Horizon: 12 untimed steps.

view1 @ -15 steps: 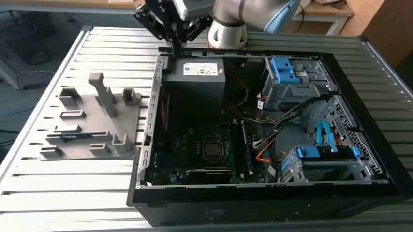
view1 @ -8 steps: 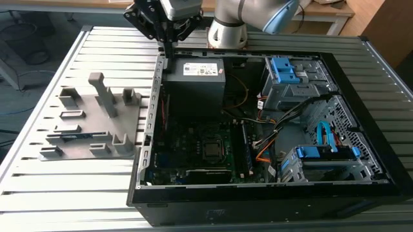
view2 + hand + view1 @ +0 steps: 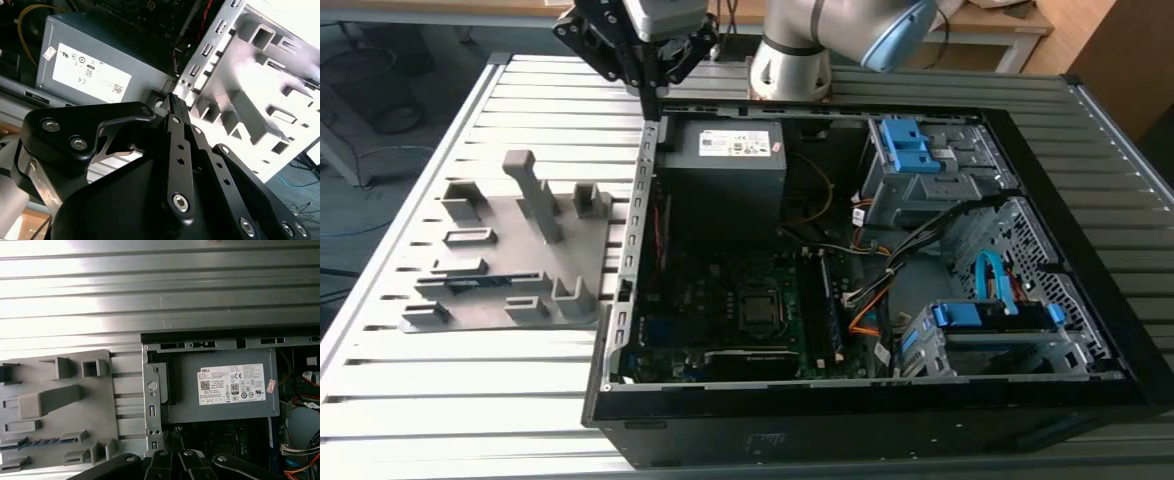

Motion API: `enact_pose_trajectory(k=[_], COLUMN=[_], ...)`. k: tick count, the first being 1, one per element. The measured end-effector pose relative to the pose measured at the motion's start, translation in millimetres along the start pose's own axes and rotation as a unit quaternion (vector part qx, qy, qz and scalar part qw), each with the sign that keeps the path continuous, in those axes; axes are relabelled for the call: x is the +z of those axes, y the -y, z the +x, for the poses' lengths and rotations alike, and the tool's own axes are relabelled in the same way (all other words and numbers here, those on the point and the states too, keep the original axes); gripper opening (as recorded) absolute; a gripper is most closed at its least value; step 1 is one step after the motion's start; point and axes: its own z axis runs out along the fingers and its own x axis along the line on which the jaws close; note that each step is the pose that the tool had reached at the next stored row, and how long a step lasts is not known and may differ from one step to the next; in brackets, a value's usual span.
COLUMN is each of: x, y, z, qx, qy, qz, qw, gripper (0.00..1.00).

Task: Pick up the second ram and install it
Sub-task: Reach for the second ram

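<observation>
The claw (image 3: 648, 93) hangs at the upper left of the exterior view with its two black fingers (image 3: 178, 150) clenched together and nothing visible between them. Its tip is over the corner of the open computer case (image 3: 638, 215), beside the grey power supply (image 3: 720, 165) with its pale label. In the second wrist view the fingertips meet in front of the perforated metal wall of the case, with the power supply just behind.

Further out in the exterior view, the motherboard (image 3: 720, 290) lies in the lower middle of the case with the processor socket (image 3: 758, 307) near its centre. Drive cages with blue latches (image 3: 914, 145) sit at the case's right.

On the exterior view's left, just beside the case, a grey plastic fixture (image 3: 520, 255) rests on the slatted metal desk (image 3: 454, 390). The second ram (image 3: 460, 284) lies in a slot near the fixture's lower left, a thin blue-green strip. It is well apart from the claw and untouched. In the first wrist view its blue edge (image 3: 37, 443) shows in the same slot.
</observation>
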Motion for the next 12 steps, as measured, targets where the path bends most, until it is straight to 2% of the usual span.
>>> enact_pose_trajectory(k=[6, 12], x=[-0.4, -0.8], y=[0.9, 2.1], z=[12.4, 28.1], qx=[0.0, 0.0], qy=[0.0, 0.0], qz=[0.0, 0.0], qw=[1.0, 1.0], gripper=[0.1, 0.1])
